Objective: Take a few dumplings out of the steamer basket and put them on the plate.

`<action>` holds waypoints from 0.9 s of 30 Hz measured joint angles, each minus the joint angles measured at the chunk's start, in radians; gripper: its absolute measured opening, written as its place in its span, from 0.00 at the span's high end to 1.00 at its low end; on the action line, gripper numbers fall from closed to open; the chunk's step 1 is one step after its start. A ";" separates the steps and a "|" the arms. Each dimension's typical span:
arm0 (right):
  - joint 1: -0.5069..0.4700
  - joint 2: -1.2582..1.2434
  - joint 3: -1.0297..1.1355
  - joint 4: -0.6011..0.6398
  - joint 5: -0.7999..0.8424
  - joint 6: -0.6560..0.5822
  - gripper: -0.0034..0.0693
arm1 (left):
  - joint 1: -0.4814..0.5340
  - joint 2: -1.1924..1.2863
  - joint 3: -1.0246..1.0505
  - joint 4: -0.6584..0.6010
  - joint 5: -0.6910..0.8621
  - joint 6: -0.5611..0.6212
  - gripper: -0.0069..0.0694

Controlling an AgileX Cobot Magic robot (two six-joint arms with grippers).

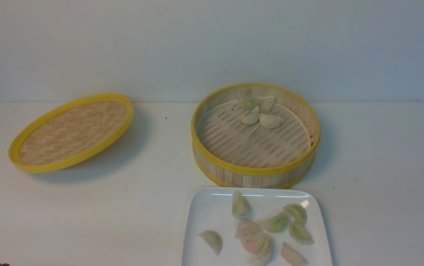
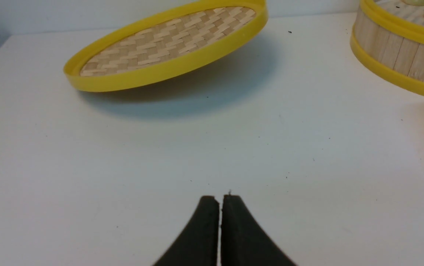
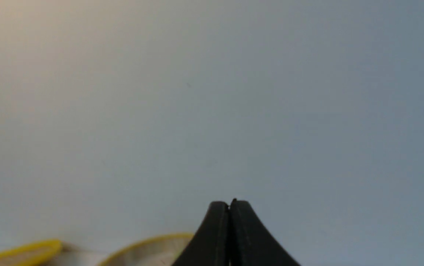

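Left hand (image 2: 220, 199) apart from dumplings (image 1: 271, 120)

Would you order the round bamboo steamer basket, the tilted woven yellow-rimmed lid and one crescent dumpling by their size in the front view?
1. steamer basket
2. woven lid
3. dumpling

Left gripper (image 2: 220, 197): two dark, near-black fingers, slim and wedge-shaped, narrowing to blunt tips, straight inner edges, small pointed bit at the tip. Right gripper (image 3: 229, 204): same look, matching dark tapered pair, blurry, with a similar tiny point. Surfaces plain, matte-looking; finer detail too dark to make out.
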 joint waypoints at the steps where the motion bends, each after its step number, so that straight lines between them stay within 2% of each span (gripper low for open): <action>1: -0.022 0.000 0.028 0.000 0.000 0.000 0.97 | 0.000 0.000 0.000 0.000 0.000 0.000 0.92; 3: -0.102 0.000 0.137 0.000 -0.007 -0.001 0.97 | 0.000 0.000 0.000 0.000 0.000 0.000 0.92; 9: -0.206 0.001 0.390 0.000 -0.113 -0.008 0.97 | 0.000 0.000 0.000 0.000 0.000 0.000 0.92; 12: -0.215 0.001 0.449 0.000 -0.151 -0.032 0.97 | 0.000 0.000 0.000 0.000 0.000 0.000 0.92; 27: -0.176 0.001 0.450 0.000 -0.148 -0.047 0.97 | 0.000 0.000 0.000 0.000 0.000 0.000 0.92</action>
